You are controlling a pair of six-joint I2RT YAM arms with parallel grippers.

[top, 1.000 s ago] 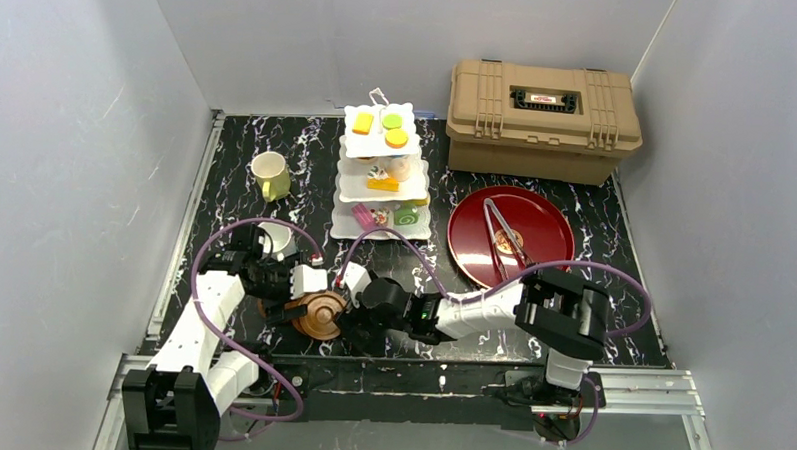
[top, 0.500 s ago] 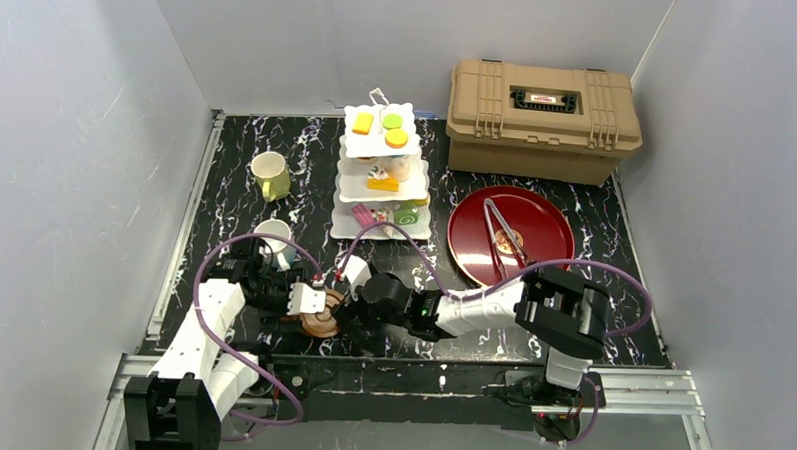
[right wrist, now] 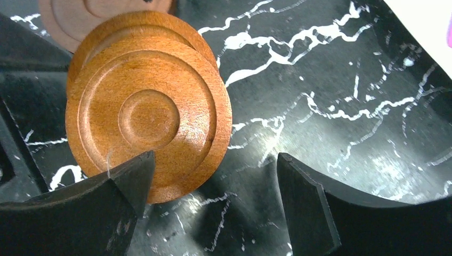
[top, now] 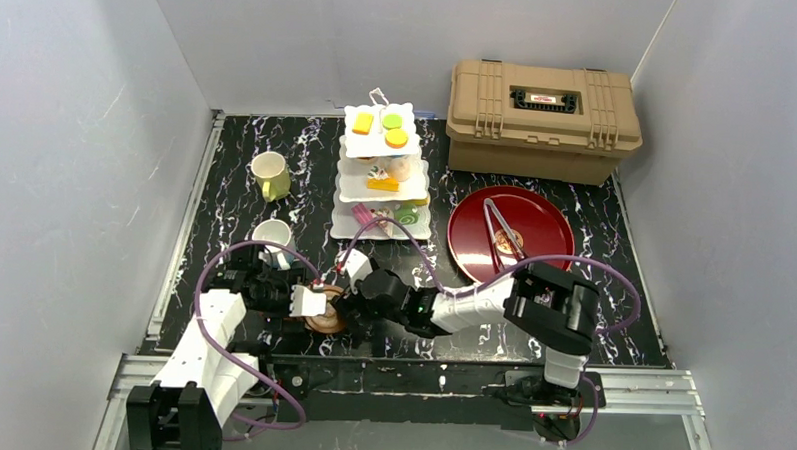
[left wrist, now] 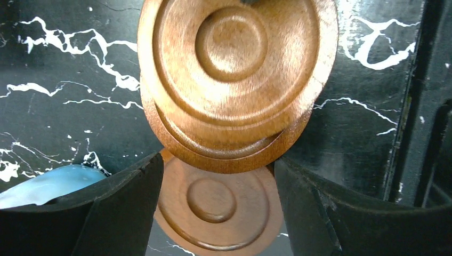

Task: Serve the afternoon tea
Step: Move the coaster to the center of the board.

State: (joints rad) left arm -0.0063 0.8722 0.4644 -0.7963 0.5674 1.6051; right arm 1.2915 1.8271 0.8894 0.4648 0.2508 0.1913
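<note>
Three round brown coasters lie at the near edge. Two are stacked [left wrist: 234, 69] and overlap a third coaster [left wrist: 213, 213]. My left gripper [left wrist: 218, 160] has its jaws open on both sides of that third coaster. My right gripper [right wrist: 216, 157] is open over bare table, its left finger [right wrist: 106, 202] over the rim of the stack [right wrist: 146, 114]. From above, both grippers meet at the coasters [top: 323, 317]. The white mug [top: 271, 233] stands just behind my left arm, the yellow-green mug [top: 269, 173] farther back. The white cake stand [top: 381, 174] holds several toy pastries.
A red round tray [top: 540, 215] with tongs [top: 496, 226] on it lies right of the cake stand. A tan ribbed case [top: 543, 118] fills the back right corner. Grey walls close in the table on three sides.
My left gripper has moved down around the coasters. The right gripper has edged a little back. The coasters have barely shifted.
</note>
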